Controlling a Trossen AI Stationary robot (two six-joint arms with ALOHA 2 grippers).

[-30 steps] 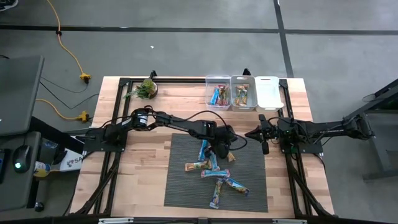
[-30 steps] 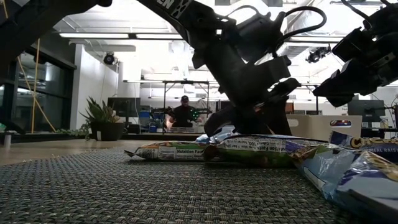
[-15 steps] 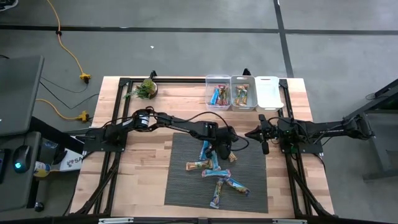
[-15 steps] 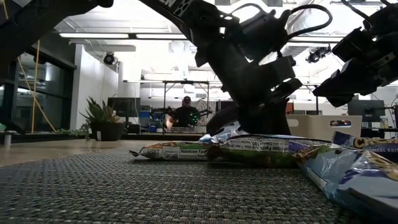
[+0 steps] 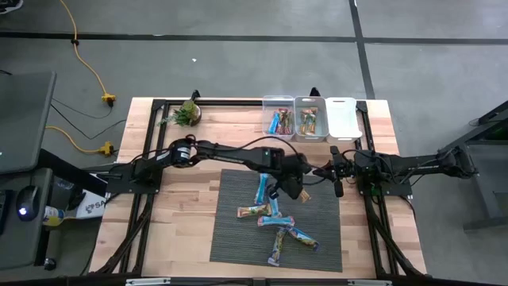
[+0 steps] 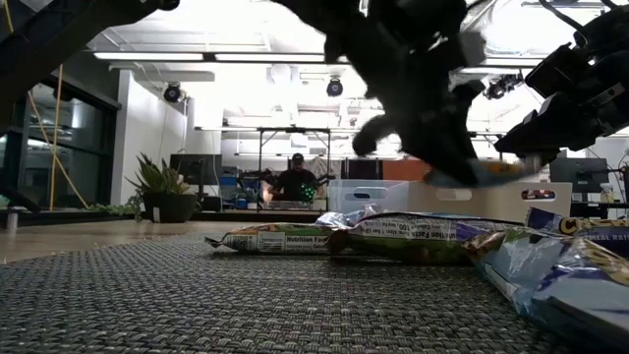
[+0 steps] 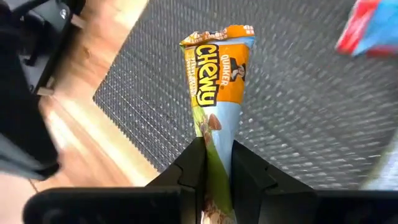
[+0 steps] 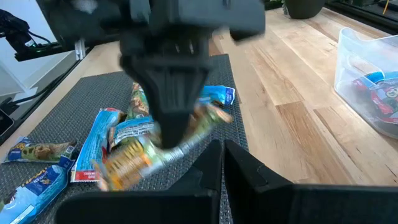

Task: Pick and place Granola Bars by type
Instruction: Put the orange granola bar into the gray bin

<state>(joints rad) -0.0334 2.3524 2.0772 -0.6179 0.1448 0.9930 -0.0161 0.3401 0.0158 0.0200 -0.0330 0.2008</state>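
Granola bar [image 7: 214, 93], pinched in left hand [image 7: 211, 163]

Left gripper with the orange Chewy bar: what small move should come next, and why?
Probably carry it toward the middle bin. The left gripper has its fingers shut on the orange bar, already clear of the mat, and that bin seems to hold orange-toned bars, while the bin beside it holds blue ones. The right gripper waits shut at the mat's edge.
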